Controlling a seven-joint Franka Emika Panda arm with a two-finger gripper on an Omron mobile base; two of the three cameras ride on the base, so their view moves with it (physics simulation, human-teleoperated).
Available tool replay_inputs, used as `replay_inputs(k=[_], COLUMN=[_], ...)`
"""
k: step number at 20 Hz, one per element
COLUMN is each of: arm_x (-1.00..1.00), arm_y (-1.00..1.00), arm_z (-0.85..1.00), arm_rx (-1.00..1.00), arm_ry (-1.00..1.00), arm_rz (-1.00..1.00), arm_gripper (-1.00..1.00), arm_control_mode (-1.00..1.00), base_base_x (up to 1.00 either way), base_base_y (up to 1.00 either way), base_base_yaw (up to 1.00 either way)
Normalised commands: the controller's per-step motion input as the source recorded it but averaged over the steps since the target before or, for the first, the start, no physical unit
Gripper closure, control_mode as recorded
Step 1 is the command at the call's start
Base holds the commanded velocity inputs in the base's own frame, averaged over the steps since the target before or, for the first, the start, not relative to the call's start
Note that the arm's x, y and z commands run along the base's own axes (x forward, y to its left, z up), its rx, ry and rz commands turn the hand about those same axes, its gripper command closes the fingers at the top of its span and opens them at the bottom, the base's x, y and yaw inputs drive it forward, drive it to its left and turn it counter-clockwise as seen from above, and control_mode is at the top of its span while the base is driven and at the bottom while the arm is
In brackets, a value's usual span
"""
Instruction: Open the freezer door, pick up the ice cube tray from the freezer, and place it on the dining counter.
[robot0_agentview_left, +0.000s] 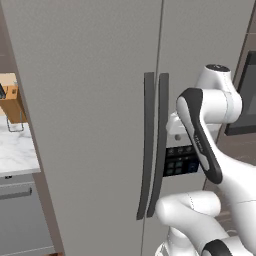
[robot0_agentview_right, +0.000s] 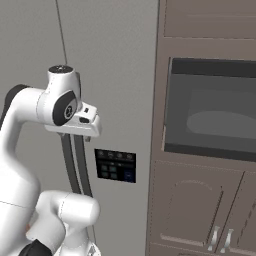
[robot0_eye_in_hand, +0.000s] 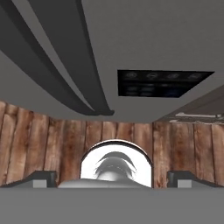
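Closed freezer door (robot0_agentview_left: 200, 45), bearing a black button panel (robot0_agentview_right: 116, 165) and a long dark curved handle (robot0_agentview_left: 161, 145), beside its twin door (robot0_agentview_left: 85, 115). The gripper (robot0_eye_in_hand: 112, 177), jaws spread wide and holding nothing, points down at the wooden floor (robot0_eye_in_hand: 43, 144) just before the door, apart from the handle, higher than the panel.

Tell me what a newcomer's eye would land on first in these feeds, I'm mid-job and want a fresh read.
First the white arm, folded up close in front of the tall grey fridge. Next the two long dark curved handles meeting at the seam between the shut doors, with the freezer door marked by its small black button panel. In the hand view the open pincer points down at the wood floor, empty; right of the fridge sits a dark built-in oven.
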Motion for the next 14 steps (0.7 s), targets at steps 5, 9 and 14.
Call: replay_inputs(k=[5, 9, 14], arm_x=[0.00, 0.00, 0.00], arm_y=[0.00, 0.00, 0.00], arm_z=[0.00, 0.00, 0.00], arm_rx=[-0.05, -0.03, 0.00], arm_ry=[0.00, 0.00, 0.00], arm_rz=[-0.08, -0.10, -0.06], arm_gripper=[-1.00, -1.00, -1.00], arm_control_mode=[-1.00, -1.00, -1.00], base_base_x=[0.00, 0.00, 0.00], base_base_y=[0.00, 0.00, 0.00], base_base_yaw=[0.00, 0.00, 0.00])
